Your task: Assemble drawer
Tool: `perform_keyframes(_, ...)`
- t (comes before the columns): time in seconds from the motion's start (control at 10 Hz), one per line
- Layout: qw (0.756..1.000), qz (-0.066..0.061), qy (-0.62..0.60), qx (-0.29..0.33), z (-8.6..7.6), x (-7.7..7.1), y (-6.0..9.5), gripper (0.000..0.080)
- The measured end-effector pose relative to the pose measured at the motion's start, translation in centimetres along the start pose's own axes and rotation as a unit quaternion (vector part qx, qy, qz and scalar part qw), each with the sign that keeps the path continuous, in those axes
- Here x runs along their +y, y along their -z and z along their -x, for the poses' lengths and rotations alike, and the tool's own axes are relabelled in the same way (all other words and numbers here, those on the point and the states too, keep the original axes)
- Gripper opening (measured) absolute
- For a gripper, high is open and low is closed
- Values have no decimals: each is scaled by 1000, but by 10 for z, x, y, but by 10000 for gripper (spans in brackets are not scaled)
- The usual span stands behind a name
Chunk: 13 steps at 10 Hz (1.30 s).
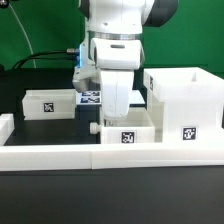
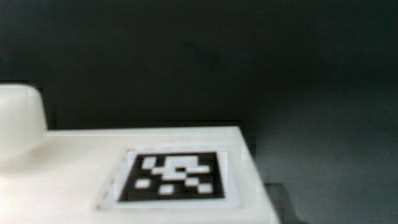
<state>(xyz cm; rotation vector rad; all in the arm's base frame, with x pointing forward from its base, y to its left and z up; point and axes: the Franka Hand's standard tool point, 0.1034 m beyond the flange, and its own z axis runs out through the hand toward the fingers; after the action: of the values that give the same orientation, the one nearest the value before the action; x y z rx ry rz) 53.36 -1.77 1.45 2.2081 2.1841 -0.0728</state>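
Note:
The drawer is in three white parts. The tall open-sided housing (image 1: 185, 98) stands at the exterior view's right. One shallow tray (image 1: 50, 103) lies at the left. A second tray (image 1: 140, 127), with a small knob (image 1: 93, 127) and a tag on its front wall, sits in the middle. My gripper (image 1: 118, 110) hangs straight down onto this middle tray, and its fingertips are hidden behind the tray's wall. The wrist view shows a white tagged tray surface (image 2: 178, 150) very close, blurred, with a rounded white shape (image 2: 16, 125) beside it. The fingers do not show clearly there.
Long low white wall strips (image 1: 100, 156) run along the front of the table. The marker board (image 1: 88, 97) lies behind my gripper, partly hidden by it. A green backdrop and cables are at the back. The table is black.

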Motion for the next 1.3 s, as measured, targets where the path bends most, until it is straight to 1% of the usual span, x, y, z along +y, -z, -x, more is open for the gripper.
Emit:
perform_keyframes(0.1,1000,4,-2,1,-2,0,-1,42)
perform_keyframes(0.3,1000,1,1,3,-12,2,0,42)
perform_keyframes(0.5,1000,0,4,4,-15,3,-2,42)
perform_keyframes(1.0,1000,1,3,4,-15,4,-2,42)
perform_keyframes(1.3,1000,1,-6,7,-25,4,-2,42)
